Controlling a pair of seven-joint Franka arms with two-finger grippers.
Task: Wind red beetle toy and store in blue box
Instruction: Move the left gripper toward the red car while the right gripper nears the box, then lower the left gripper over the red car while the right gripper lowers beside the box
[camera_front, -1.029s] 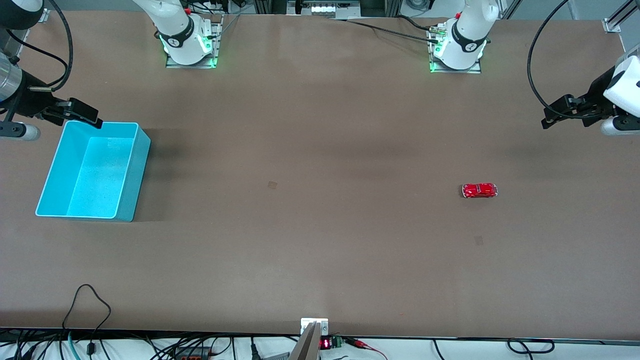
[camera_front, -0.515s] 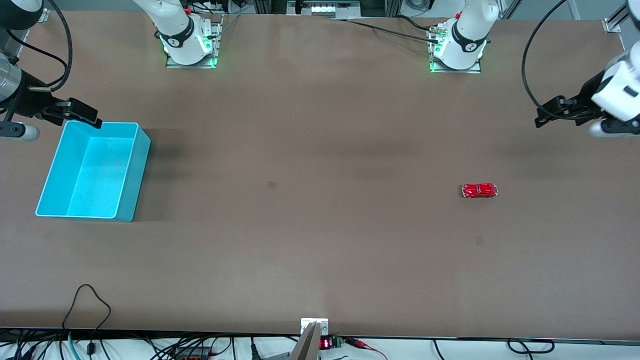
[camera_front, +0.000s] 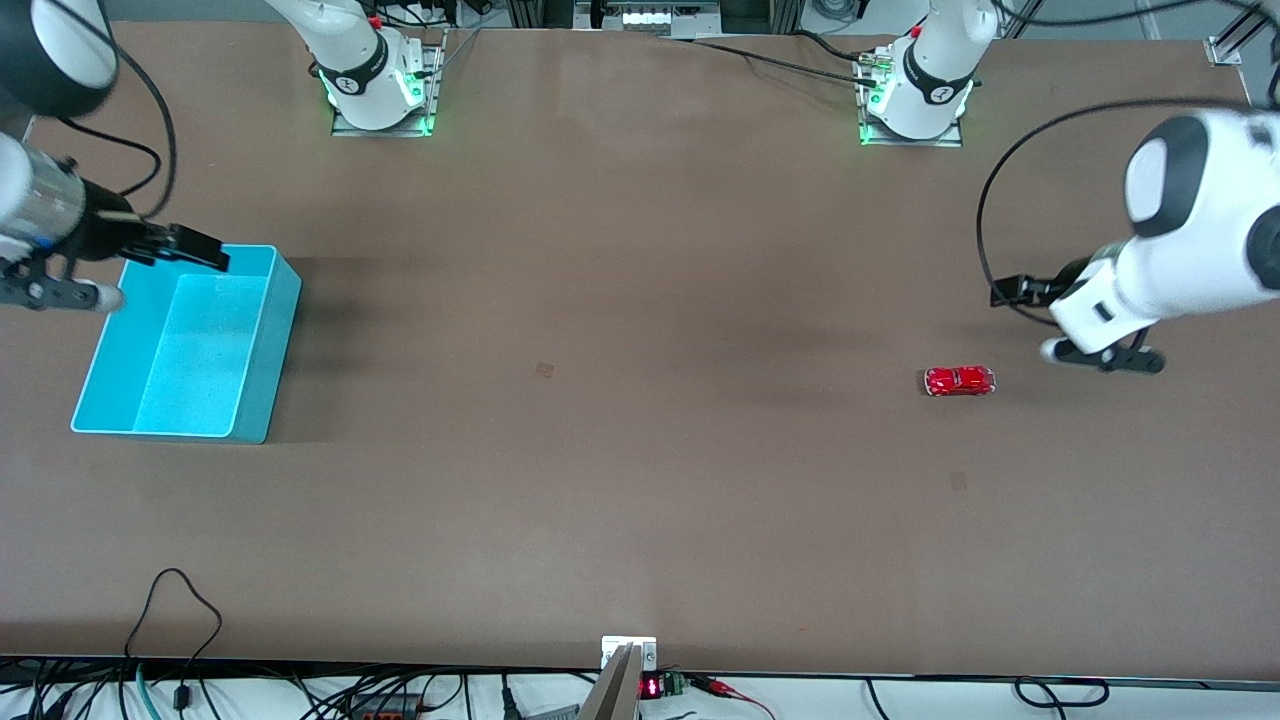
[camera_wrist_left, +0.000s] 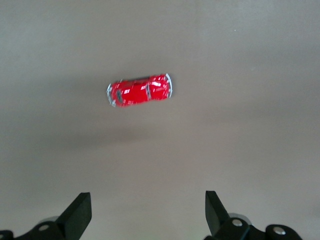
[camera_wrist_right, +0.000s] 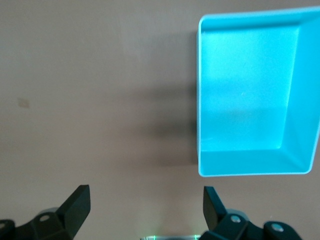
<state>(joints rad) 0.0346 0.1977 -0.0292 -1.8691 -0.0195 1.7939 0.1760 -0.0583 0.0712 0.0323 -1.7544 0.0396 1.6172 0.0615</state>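
The front camera looks down from high across the table (camera_front: 640, 480), facing both bases. The left wrist camera looks down close over the toy (camera_wrist_left: 139, 91), and the right wrist one over the box (camera_wrist_right: 200, 100); each shares its patch with the front view.

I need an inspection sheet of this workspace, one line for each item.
Surface: brown table, two faint marks.
Job's things: red beetle toy on the table toward the left arm's end, untouched; blue box at the right arm's end, nothing inside.
Clutter: nothing seen.
Grippers: left tool open, above the table beside the toy; right tool open, by the box's rim.
Cables: along the table's edges.
Surroundings: arm bases lit green.
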